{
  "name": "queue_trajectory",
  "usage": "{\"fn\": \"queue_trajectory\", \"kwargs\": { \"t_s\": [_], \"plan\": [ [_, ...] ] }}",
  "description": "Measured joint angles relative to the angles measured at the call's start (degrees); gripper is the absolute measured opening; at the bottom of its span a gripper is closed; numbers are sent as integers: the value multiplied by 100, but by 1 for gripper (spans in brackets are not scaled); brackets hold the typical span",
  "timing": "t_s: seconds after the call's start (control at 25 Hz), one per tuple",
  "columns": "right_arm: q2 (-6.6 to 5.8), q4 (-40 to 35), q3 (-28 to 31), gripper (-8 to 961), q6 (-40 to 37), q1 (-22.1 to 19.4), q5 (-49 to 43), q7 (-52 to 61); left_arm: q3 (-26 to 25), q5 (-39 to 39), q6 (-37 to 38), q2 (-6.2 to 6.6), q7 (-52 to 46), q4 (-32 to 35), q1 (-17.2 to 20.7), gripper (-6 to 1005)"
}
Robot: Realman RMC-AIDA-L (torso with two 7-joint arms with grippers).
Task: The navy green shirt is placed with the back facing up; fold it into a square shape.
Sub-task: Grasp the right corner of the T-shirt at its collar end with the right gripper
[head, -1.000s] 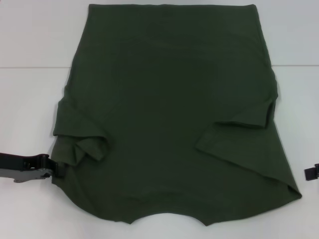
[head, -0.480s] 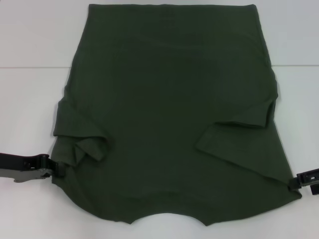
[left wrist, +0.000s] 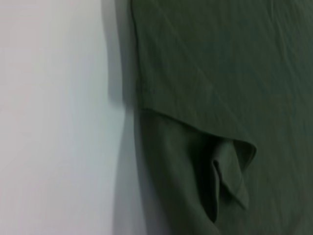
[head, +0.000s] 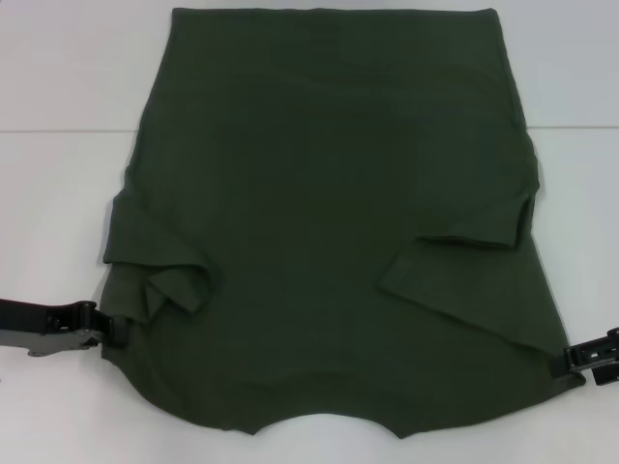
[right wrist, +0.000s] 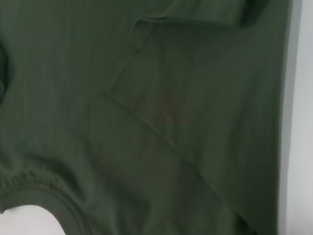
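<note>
So the navy green shirt (head: 329,222) is spread flat across the middle of the white desk (head: 58,193), plain side up, collar curve at the near edge and hem at the far end. Both short sleeves are already folded in over the body: the left sleeve (head: 160,266) is kinda bunched up with a loose flap, the right sleeve (head: 464,256) lies flatter in a neat triangle. The left wrist view shows that bunched sleeve (left wrist: 220,166) up close next to bare desk (left wrist: 54,117), and the right wrist view shows the diagonal fold plus the collar (right wrist: 44,196). The left end effector (head: 114,331) sits low at the shirt's near-left edge, touching the cloth; the right end effector (head: 571,359) is at the near-right corner, right against the fabric. Can't tell whether either one is pinching the cloth or just open beside it.
</note>
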Motion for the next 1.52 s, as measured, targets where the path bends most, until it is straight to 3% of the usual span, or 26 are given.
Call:
{"fn": "queue_trajectory", "kwargs": {
  "t_s": [0.48, 1.52],
  "plan": [
    [76, 0, -154, 869, 121, 74, 2, -5, 0, 0, 3, -6, 0, 0, 6, 32],
    [47, 58, -310, 836, 336, 62, -7, 41, -1, 0, -16, -15, -6, -9, -17, 32]
  ]
}}
